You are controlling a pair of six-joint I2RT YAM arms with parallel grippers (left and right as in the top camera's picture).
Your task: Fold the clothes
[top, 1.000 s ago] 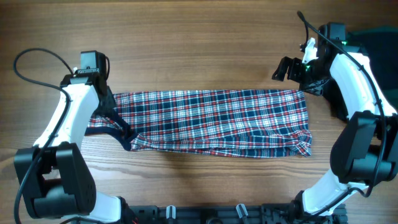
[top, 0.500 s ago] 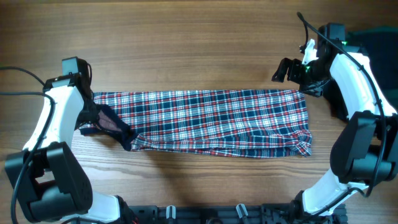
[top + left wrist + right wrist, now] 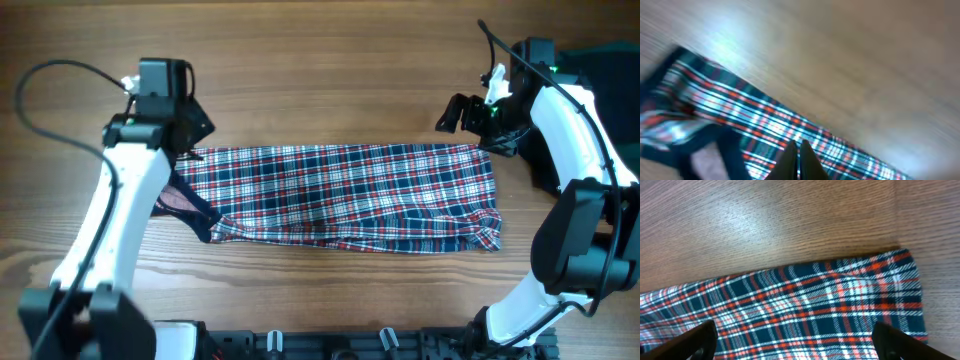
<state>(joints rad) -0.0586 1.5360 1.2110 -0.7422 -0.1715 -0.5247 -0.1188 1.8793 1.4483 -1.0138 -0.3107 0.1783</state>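
Plaid shirt (image 3: 350,195), in red, navy and white, lies flat across the middle of the wooden table (image 3: 320,60) as a long band running left to right. Its upper edge is fairly straight. The lower right corner is slightly rumpled, and at the left end a navy-edged opening shows a paler, reddish inside. A dark cloth (image 3: 612,62) sits at the table's far right edge, partly behind the right arm and well apart from the shirt.

The left hand (image 3: 799,147) is over the shirt's upper left corner. In the left wrist view its fingers are pressed together into a single point above the plaid. That view is blurred, so whether any fabric is caught between them cannot be told.

The right hand (image 3: 794,330) hovers just beyond the shirt's upper right corner with its fingers spread wide. The plaid and bare wood show between them, and nothing is held. A black cable (image 3: 40,90) loops over the table by the left arm.
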